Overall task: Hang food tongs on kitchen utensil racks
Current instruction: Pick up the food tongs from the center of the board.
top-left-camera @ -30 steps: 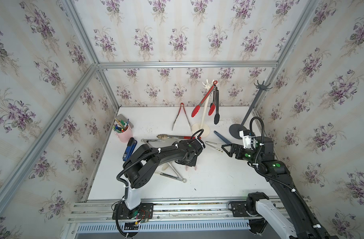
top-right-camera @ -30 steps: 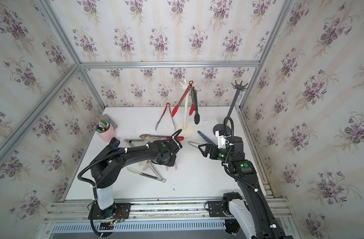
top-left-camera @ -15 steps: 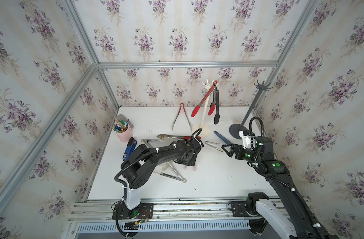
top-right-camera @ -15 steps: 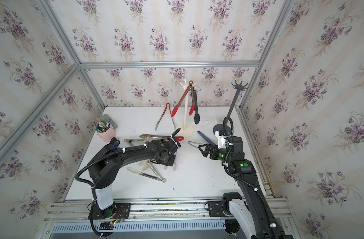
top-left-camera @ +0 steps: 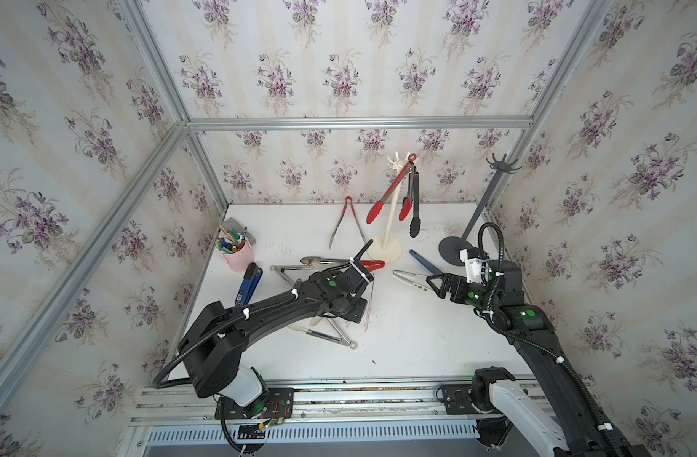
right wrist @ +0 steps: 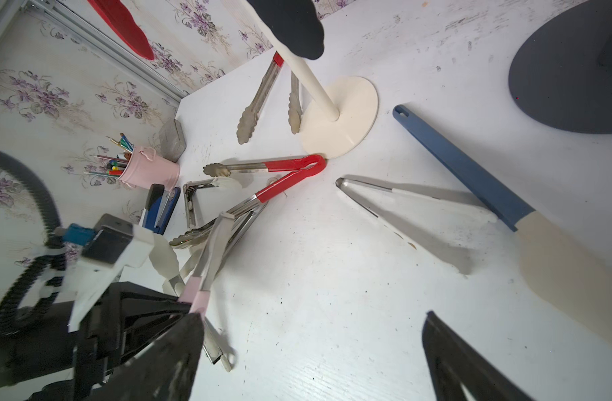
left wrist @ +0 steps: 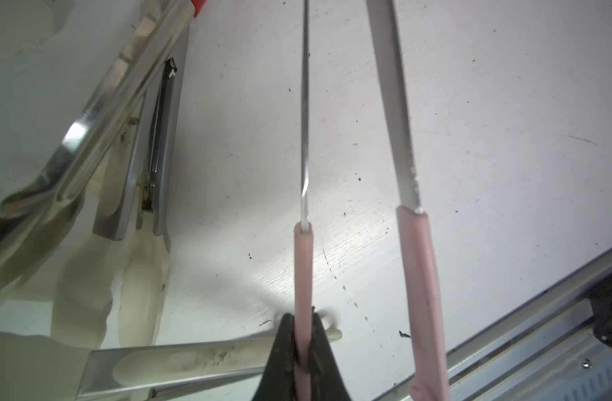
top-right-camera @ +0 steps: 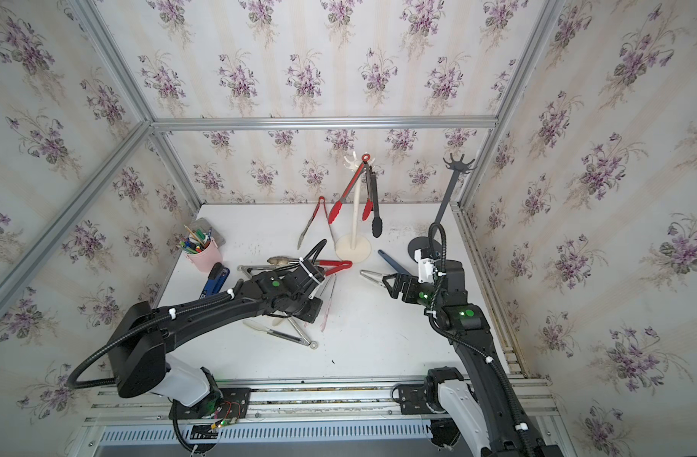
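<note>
Hung so far, only 2: red tongs (top-left-camera: 376, 213) and black tongs (top-left-camera: 414, 225) on the cream-white rack (top-left-camera: 384, 252); none on the dark grey rack (top-left-camera: 451, 253). Left to hang: all others, lying on the table (top-left-camera: 418, 348). Clamped in the left gripper (left wrist: 303, 330): 1 sleeve of the pink tongs (left wrist: 419, 277), low over the table. Wide open and empty: the right gripper (top-left-camera: 432, 285), near the blue-handled spatula (top-left-camera: 424, 261). Just beside the pink pair, crossed steel tongs (top-left-camera: 327, 336), likely to snag. Well aside: pink cup (top-left-camera: 236, 257) and stapler (top-left-camera: 248, 283).

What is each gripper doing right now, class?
Left gripper: closed on one arm of the pink tongs.
Right gripper: open, holding nothing.
</note>
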{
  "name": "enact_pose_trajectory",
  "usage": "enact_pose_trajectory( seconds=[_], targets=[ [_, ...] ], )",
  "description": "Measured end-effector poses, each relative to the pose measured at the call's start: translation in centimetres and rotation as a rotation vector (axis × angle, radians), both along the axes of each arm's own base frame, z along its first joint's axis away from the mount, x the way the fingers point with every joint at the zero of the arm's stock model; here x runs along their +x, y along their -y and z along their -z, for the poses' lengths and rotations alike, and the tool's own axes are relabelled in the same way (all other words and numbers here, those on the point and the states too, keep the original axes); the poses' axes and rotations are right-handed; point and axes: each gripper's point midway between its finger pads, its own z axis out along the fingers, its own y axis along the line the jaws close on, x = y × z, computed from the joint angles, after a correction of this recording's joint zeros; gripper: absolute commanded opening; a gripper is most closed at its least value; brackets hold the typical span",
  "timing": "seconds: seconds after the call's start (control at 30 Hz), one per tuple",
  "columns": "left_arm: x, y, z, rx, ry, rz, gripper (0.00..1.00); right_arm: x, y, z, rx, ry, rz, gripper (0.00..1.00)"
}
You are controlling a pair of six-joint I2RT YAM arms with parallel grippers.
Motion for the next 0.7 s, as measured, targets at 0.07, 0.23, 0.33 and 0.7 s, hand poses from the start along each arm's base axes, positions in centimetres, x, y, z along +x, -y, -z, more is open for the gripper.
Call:
enact_pose_trajectory(
  seconds=[0.07, 0.23, 0.33, 0.7],
  targets=[
    [-0.1, 0.0, -1.2, -0.024, 0.026, 0.021, 0.00, 0.1, 0.1, -0.2, -0.004, 0.007, 0.006, 0.97],
    [-0.5, 0.0, -3.7, -0.086, 0.081, 0.074, 0.00, 0.5, 0.3, -0.3, -0.018, 0.019, 0.014, 0.98],
    [-0.4, 0.1, -5.4, -0.128, 0.131, 0.101, 0.00, 0.6, 0.3, 0.0, -0.024, 0.012, 0.014, 0.97],
    [2.1, -1.6, -12.9, -0.260, 0.342, 0.128, 0.01, 1.6, 0.2, 0.1, -0.039, 0.016, 0.001, 0.97]
  ],
)
